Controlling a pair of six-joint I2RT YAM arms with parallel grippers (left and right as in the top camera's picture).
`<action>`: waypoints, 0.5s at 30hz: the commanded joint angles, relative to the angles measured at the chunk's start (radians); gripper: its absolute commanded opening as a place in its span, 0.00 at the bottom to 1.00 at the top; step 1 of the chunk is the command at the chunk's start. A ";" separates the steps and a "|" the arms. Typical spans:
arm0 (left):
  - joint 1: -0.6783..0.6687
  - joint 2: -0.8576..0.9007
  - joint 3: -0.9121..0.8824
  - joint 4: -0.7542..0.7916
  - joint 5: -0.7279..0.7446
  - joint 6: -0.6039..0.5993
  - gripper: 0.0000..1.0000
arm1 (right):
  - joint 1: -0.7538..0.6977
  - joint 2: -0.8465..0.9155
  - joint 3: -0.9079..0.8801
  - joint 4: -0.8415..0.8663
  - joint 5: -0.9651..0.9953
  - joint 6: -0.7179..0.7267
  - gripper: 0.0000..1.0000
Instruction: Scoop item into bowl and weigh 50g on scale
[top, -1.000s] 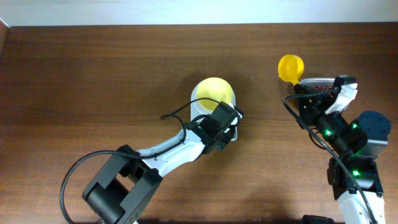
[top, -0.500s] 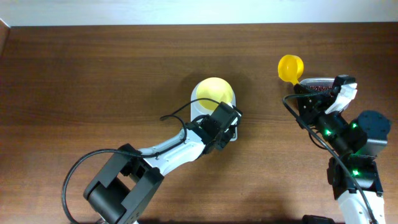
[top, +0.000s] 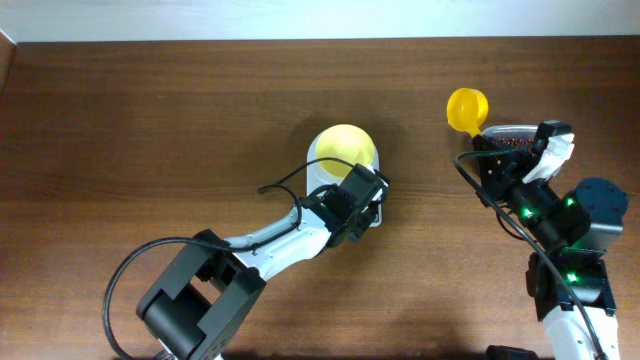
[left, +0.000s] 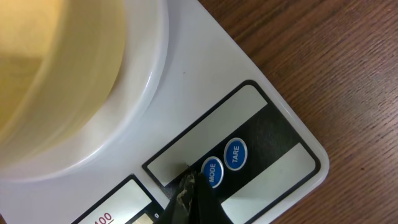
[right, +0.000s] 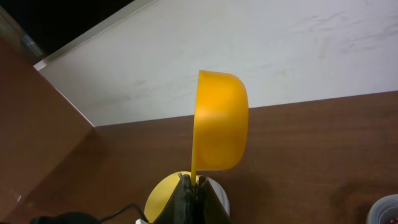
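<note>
The pale yellow bowl (top: 343, 150) (left: 56, 74) stands on the white scale (top: 314, 172) (left: 205, 93). My left gripper (top: 365, 197) (left: 189, 185) is shut and holds nothing. Its tip rests on the scale's front panel, right beside the blue MODE button (left: 212, 172). My right gripper (top: 487, 135) (right: 194, 182) is shut on the handle of a small yellow scoop (top: 467, 109) (right: 221, 121), held up in the air. Seen from overhead, the scoop's cup is plain yellow. The dark red-brown beans (top: 512, 142) lie in a clear tub under the right arm.
A blue TARE button (left: 234, 154) sits beside MODE, below the grey display (left: 199, 137). The right arm covers most of the clear tub (top: 520, 128). A white wall (right: 249, 43) borders the table's far edge. A black cable (top: 285, 185) loops over the left arm.
</note>
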 joint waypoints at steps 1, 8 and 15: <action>0.013 0.047 0.016 -0.002 -0.010 -0.041 0.00 | -0.007 0.003 0.001 0.003 -0.030 -0.003 0.04; 0.027 0.050 0.016 -0.011 -0.006 -0.067 0.00 | -0.007 0.003 0.001 0.003 -0.029 -0.003 0.04; 0.009 0.049 0.016 -0.052 -0.007 -0.066 0.00 | -0.007 0.003 0.001 0.004 -0.029 -0.003 0.04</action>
